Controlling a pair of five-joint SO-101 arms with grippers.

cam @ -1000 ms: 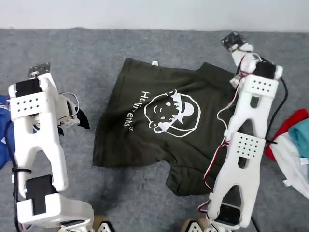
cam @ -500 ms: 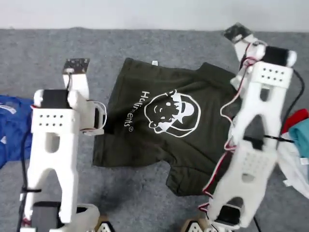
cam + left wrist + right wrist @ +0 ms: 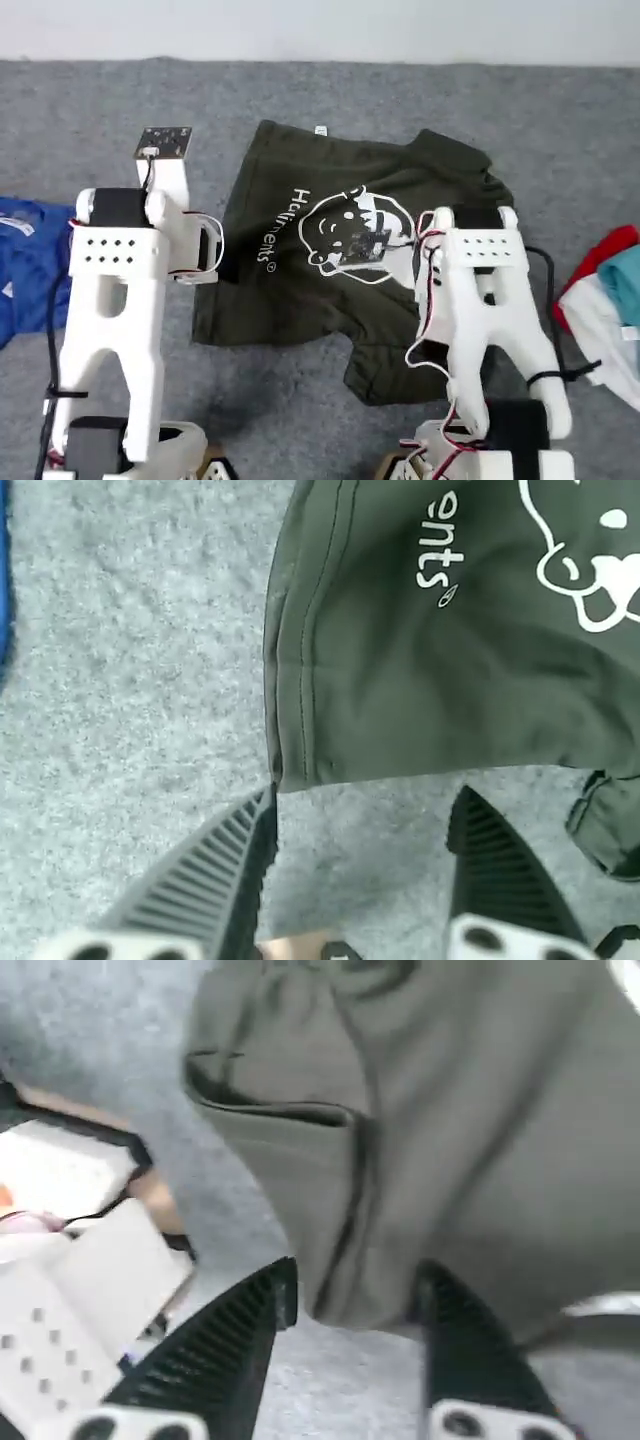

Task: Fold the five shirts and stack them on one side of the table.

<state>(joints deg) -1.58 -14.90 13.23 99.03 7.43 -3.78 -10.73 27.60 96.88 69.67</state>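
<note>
A dark olive shirt [image 3: 290,290] with a white face print lies spread flat mid-table. My left gripper [image 3: 360,850] hangs open well above the carpet at the shirt's near-left hem corner [image 3: 285,775], one finger [image 3: 225,865] beside that corner. In the high view the left arm [image 3: 115,290] stands along the shirt's left edge. My right gripper [image 3: 345,1335] is open low over a folded sleeve and hem of the olive shirt [image 3: 480,1160]. The right arm [image 3: 485,300] covers the shirt's near-right part.
A blue shirt [image 3: 25,255] lies at the left table edge. Red, teal and white shirts [image 3: 610,290] are heaped at the right edge. Grey carpet [image 3: 350,100] covers the table. A white arm base [image 3: 60,1260] sits close to the right gripper.
The left arm swung right, up to the shirt's left hem. The right arm pulled back from the far right corner and now hangs over the shirt's near-right part.
</note>
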